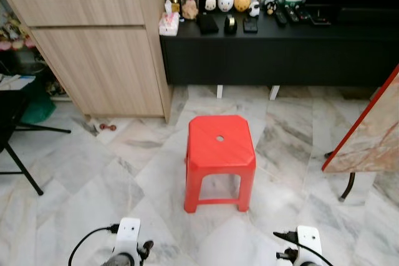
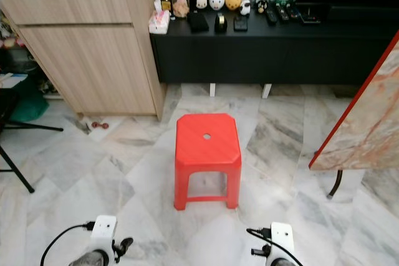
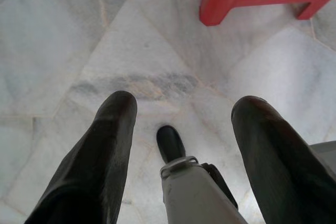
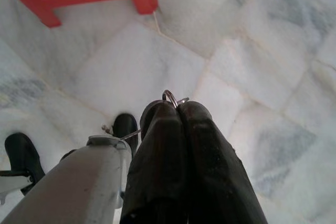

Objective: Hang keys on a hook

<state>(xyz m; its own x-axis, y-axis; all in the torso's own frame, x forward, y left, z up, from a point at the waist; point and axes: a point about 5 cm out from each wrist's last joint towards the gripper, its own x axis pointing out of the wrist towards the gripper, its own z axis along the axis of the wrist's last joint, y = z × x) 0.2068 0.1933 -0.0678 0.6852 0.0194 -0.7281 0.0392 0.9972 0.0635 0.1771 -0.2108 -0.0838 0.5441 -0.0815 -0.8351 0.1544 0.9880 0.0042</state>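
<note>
One red stool stands on the marble floor straight ahead, between the robot and a long black surface against the wall. On that surface sit three round figurines, a jar with something brownish inside and several dark remotes. A wooden cabinet stands to the left, a tilted marble-topped table to the right. The right gripper hangs low over the floor, fingers pressed together on a key ring — only the ring shows. The left gripper hangs with fingers wide apart, holding nothing.
</note>
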